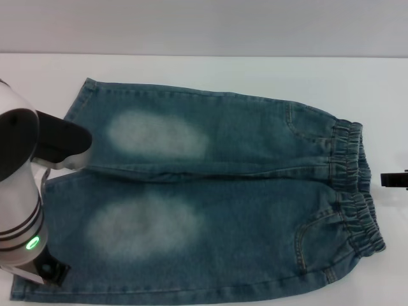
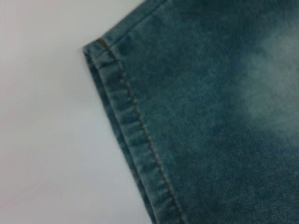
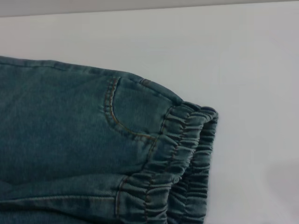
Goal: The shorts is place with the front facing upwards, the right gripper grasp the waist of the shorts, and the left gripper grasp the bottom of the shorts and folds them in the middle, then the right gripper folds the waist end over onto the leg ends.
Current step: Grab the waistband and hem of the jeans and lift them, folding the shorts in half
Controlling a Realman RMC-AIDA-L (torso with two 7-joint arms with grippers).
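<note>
The shorts lie flat and front up on the white table, legs to the left and waist to the right. Each leg has a pale oval patch. The bottom hems run along the left side, partly hidden by my left arm. The left gripper hangs over the far leg's hem corner, and the left wrist view shows that stitched hem close up. Only a black tip of the right gripper shows at the right edge, just beyond the waist. In the right wrist view the ruffled waist and a pocket lie below.
The white table reaches beyond the shorts at the back and right. My left arm, white-silver with a green ring light, rises over the left side of the legs.
</note>
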